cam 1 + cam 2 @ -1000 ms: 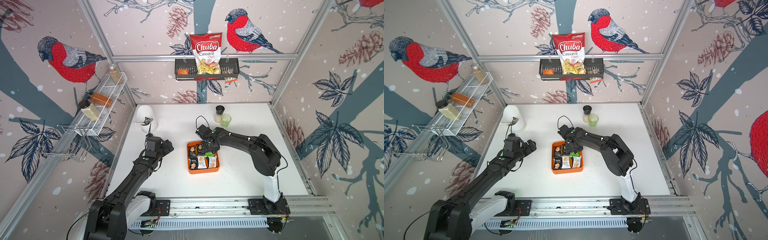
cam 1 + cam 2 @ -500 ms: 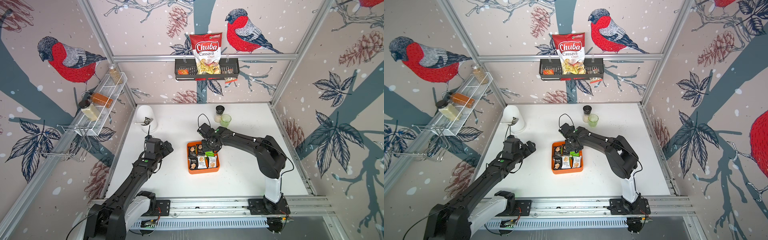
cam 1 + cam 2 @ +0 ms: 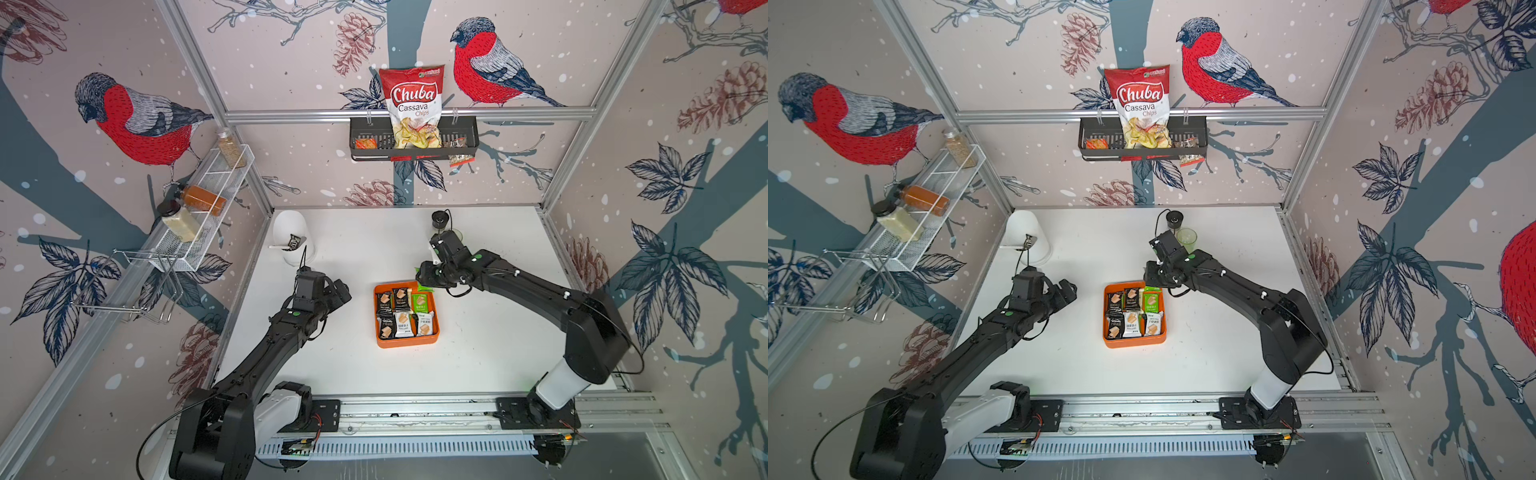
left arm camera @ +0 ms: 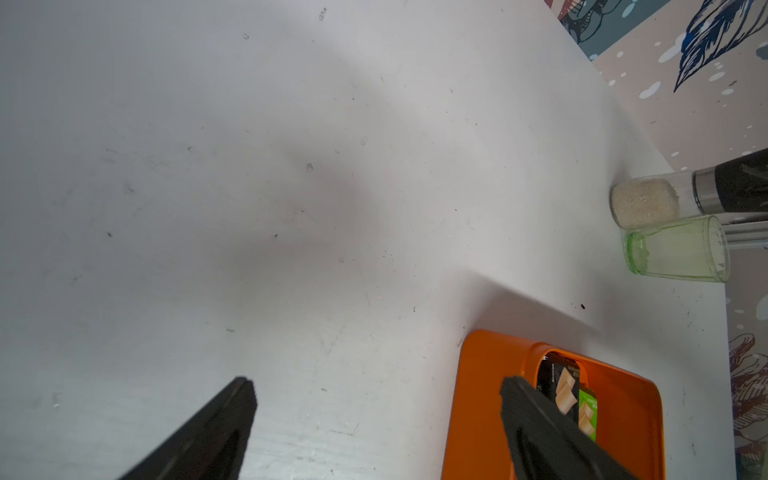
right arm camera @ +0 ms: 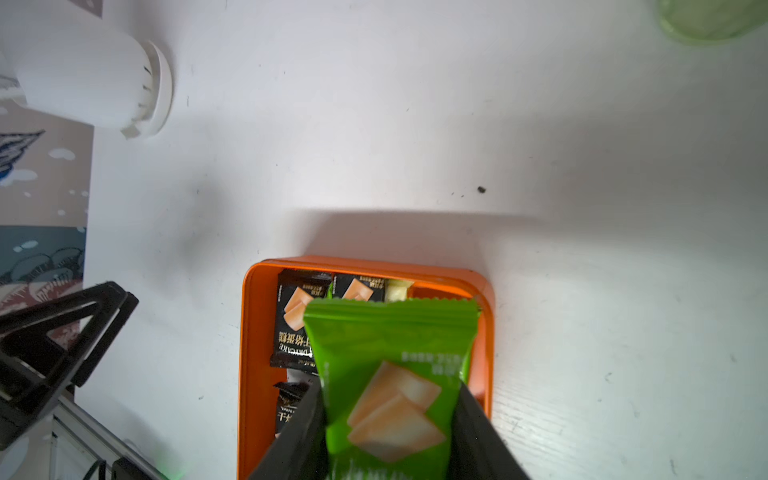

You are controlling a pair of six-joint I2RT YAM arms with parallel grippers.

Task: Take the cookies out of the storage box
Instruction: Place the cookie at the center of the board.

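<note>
Cookies (image 3: 401,312): small flat packets in black, white and green, each printed with a tan biscuit. Six or so are showing on top, lying in two rows inside the storage box (image 3: 407,343), a shallow orange tray with rounded corners that is sitting mid-tabletop (image 3: 478,357).

One item, a green packet (image 5: 390,365), is being carried. The right pincer (image 5: 388,419) is clenching it across its width, crimped end pointing away from the wrist, and is holding it over the far right corner of the box.

Left pincer (image 4: 376,384): hanging released with jaws wide, grasping nothing, over bare tabletop just left of the box.

Step in hand, as judged: lifting one packet out.

Handling note: the right arm should be raising the packet fully over the low wall before swinging aside. The wrapper looks slick and crushable, so the squeeze wants to be light. Setting down is best done well apart from the green cup (image 4: 677,251) and the jar of pale grains (image 4: 644,203) at the far side.

Stock in box: most.
</note>
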